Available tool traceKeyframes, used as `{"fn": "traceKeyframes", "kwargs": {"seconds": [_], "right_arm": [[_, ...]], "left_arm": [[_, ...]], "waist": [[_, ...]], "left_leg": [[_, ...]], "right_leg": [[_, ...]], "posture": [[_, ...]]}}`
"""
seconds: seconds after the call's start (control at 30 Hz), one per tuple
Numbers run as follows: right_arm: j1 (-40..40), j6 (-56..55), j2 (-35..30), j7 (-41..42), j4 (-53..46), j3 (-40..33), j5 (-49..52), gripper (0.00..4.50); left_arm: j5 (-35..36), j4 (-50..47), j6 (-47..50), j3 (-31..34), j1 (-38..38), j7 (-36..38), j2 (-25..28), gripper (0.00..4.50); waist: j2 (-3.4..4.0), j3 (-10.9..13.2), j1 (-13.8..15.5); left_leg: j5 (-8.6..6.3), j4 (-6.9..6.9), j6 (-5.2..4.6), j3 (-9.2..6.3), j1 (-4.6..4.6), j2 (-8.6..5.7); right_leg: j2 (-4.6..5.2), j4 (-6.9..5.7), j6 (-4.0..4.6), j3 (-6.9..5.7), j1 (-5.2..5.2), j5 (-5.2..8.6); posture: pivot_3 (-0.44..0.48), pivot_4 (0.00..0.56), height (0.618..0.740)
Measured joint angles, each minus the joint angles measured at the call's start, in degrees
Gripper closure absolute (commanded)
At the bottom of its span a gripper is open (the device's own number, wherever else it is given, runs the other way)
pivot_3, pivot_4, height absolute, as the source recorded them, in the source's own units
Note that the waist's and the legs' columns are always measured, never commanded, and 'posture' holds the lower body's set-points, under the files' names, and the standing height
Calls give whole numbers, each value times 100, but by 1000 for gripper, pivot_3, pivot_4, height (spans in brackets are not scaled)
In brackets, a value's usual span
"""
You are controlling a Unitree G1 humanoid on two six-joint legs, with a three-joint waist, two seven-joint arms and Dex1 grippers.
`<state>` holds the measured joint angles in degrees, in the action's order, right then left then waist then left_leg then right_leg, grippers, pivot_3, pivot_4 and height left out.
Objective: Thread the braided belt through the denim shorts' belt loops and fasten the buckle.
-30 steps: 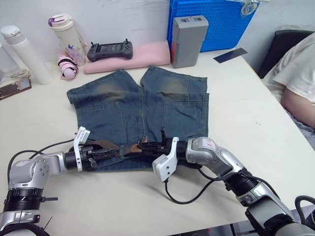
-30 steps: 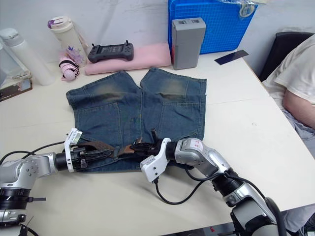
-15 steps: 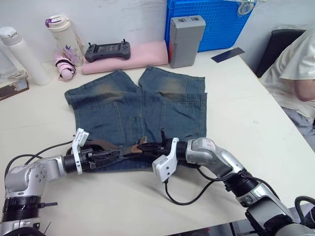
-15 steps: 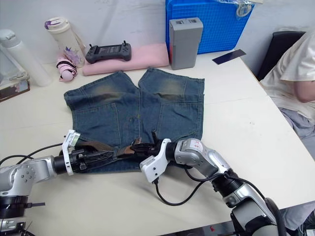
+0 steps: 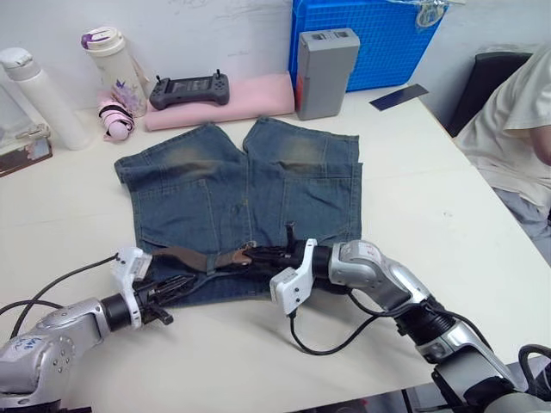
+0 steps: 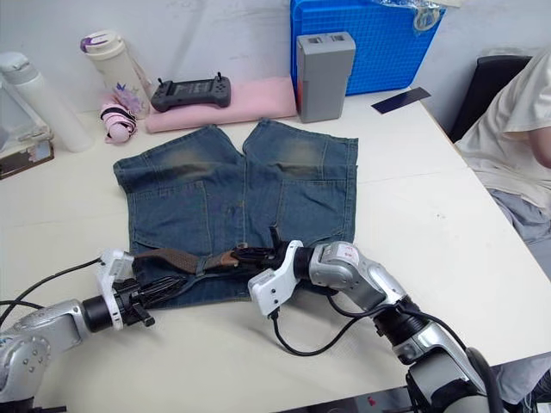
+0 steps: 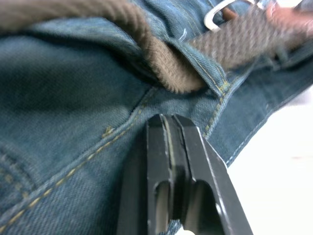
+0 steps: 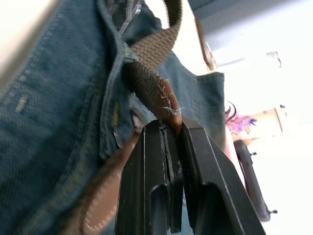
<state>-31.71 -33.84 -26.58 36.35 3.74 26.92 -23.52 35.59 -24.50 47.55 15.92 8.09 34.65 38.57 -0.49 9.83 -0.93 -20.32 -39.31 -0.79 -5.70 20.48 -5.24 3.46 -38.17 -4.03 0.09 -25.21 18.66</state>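
Late in the threading, by the look of it, close to fastening. Denim shorts (image 5: 245, 202) lying flat on the bench (image 5: 430, 198), waistband toward the robot, with the braided belt (image 5: 185, 255) running along that waistband. Right gripper (image 8: 168, 129) clamped on the belt's brown leather end, fingers closed around it at the middle of the waistband. Left gripper (image 7: 166, 122) empty, fingers pressed together, hovering just over the denim near the waistband's left part, apart from the belt. Buckle (image 7: 217, 14) showing as a silver frame beyond the woven strap in the left wrist view.

Next move, as a judgement: left fingers need to open and take the buckle end, steadying it while the right feeds the leather tip into the frame and seats the prong. Calls for fine alignment; woven strap likely to flop and twist.

Hard to make out: how many belt loops actually carry the strap, since arms and folded denim cover the waistband. Prong too small to see.
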Motion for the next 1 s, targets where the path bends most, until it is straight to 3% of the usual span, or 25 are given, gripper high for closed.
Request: {"fn": "traceKeyframes", "kwargs": {"seconds": [0.1, 0.27, 0.47, 0.57, 0.77, 0.87, 0.93, 1.0], "right_arm": [[55, 447, -221, 367, -347, -346, 839, 4500], [-81, 1926, -253, 815, -851, -1017, 2206, 4500], [-90, 2900, -181, 916, -1095, -1330, 2757, 4500], [-62, 3034, -158, 946, -1271, -1304, 2744, 4500], [-25, 3044, -122, 946, -1303, -1116, 2486, 4500], [-24, 3039, -114, 934, -1302, -1100, 2361, 4500], [-18, 3030, -106, 933, -1300, -1086, 2287, 4500], [-16, 3030, -63, 934, -1304, -1067, 2268, 4500]], "left_arm": [[-624, -192, -689, -387, 136, -126, 36, 4409], [-861, -233, -1081, -467, 172, -194, -113, 4409], [-906, -409, -1338, -474, 214, 33, -54, 4409], [-682, -684, -1427, -383, 97, 288, -15, 3564], [826, -867, -623, 608, -279, 921, 762, 878], [1846, -644, -24, 1169, -654, 1043, 1074, 878], [1918, -553, 6, 1184, -1038, 846, 1027, 878], [1539, -474, -272, 885, -1326, 613, 874, 878]], "waist": [[21, -7, 71], [23, -7, 115], [23, -6, 102], [22, -5, 102], [23, -3, 73], [22, -1, 80], [22, -1, 87], [22, -1, 96]], "left_leg": [[-1, 15, -1, 0, -30, 4], [-4, 15, -7, -9, -33, 5], [-7, 16, -13, -10, -20, 7], [-8, 16, -13, -10, -19, 8], [-8, 17, -12, -8, -21, 10], [-8, 17, -12, -9, -19, 10], [-8, 17, -12, -10, -19, 9], [-8, 17, -12, -11, -21, 5]], "right_leg": [[-2, 20, 0, -1, 38, 0], [-1, 31, -2, -9, 53, -1], [-1, 38, -2, -12, 42, -1], [-1, 39, -2, -14, 42, -1], [-3, 33, -2, -11, 39, -1], [-3, 35, -2, -13, 35, -1], [-3, 37, -2, -14, 38, -1], [-1, 38, -3, -14, 42, -1]], "posture": [[0, 150, 709], [0, 150, 709], [0, 150, 709], [0, 150, 709], [0, 150, 709], [0, 150, 709], [0, 150, 709], [0, 150, 709]]}}
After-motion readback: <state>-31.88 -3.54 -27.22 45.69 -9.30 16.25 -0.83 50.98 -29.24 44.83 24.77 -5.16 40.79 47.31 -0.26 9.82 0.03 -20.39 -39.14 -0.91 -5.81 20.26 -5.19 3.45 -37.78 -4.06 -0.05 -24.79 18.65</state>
